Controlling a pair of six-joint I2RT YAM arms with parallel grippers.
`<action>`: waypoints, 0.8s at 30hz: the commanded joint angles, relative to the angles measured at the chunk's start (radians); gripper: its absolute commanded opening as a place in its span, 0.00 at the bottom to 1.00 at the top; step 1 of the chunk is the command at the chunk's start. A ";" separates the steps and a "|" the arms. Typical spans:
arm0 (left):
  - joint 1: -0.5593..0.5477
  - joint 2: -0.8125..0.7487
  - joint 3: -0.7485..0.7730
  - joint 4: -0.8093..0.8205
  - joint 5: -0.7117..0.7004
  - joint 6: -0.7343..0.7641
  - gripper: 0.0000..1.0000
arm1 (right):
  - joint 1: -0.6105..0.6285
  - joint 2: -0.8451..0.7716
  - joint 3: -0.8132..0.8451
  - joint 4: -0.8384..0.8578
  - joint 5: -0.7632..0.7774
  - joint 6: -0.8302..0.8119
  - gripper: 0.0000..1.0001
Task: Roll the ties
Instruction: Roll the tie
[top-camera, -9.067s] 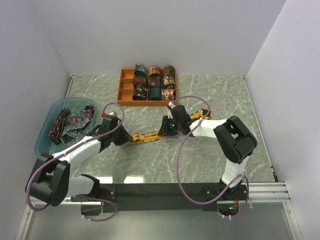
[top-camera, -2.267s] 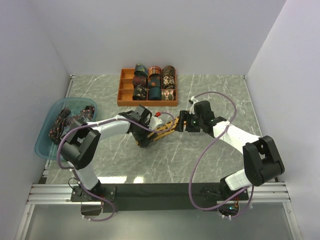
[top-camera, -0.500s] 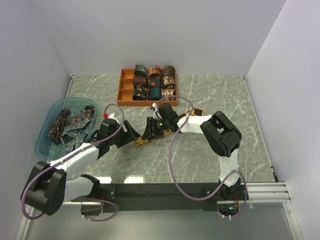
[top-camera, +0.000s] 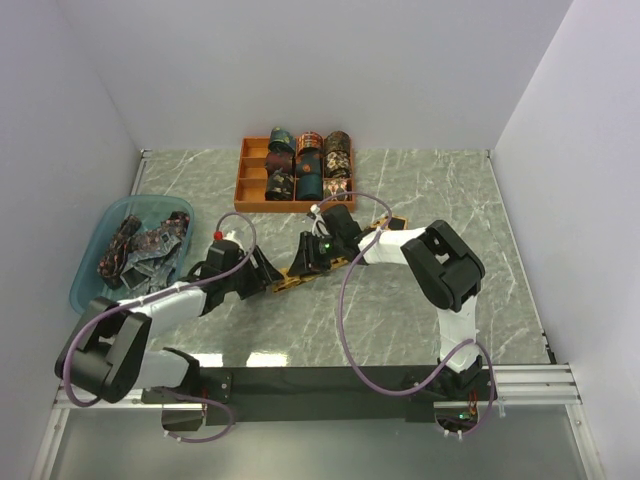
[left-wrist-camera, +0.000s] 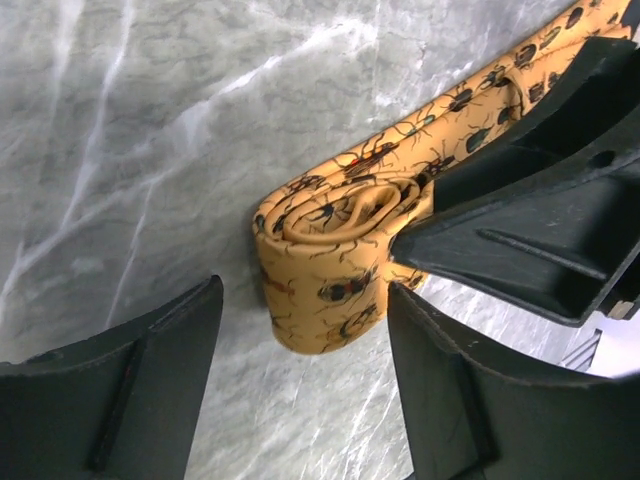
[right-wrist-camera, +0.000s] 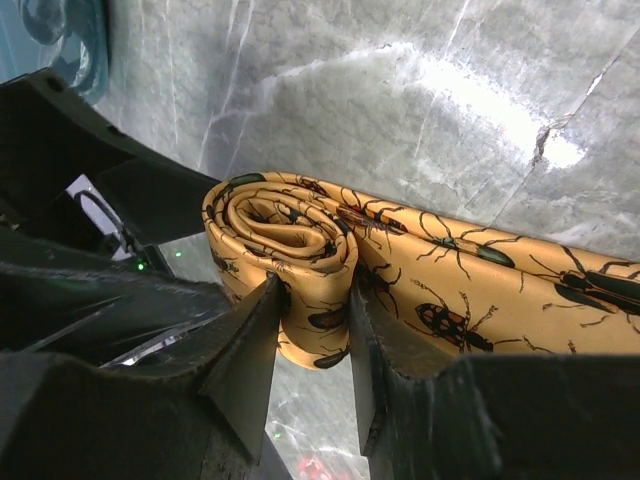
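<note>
A mustard-gold tie (top-camera: 284, 283) with beetle motifs lies on the marble table, its near end wound into a small roll (left-wrist-camera: 330, 250). My right gripper (right-wrist-camera: 312, 290) is shut on that roll (right-wrist-camera: 285, 235), one finger pressed to each side. The unrolled length (right-wrist-camera: 500, 280) runs away to the right. My left gripper (left-wrist-camera: 305, 300) stands open, its fingers either side of the roll's lower end, with a gap on the left side. From above, the left gripper (top-camera: 265, 270) and the right gripper (top-camera: 300, 265) meet at the tie's left end.
An orange compartment tray (top-camera: 240, 190) with several rolled ties stands at the back centre. A translucent blue basin (top-camera: 150, 199) holding loose dark ties sits at the left. The right gripper's black fingers (left-wrist-camera: 540, 220) fill the upper right of the left wrist view.
The left gripper has moved in closer to the roll and opened much wider. The right gripper's fingers have closed onto the roll.
</note>
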 joint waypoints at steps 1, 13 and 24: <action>0.002 0.029 0.009 0.097 0.034 0.019 0.72 | -0.007 0.021 0.035 -0.016 -0.020 -0.024 0.40; -0.001 0.133 0.009 0.161 0.043 -0.004 0.57 | -0.007 0.042 0.058 -0.042 -0.038 -0.047 0.40; -0.013 0.153 0.013 0.144 0.026 0.004 0.22 | -0.005 -0.050 0.073 -0.110 0.055 -0.119 0.42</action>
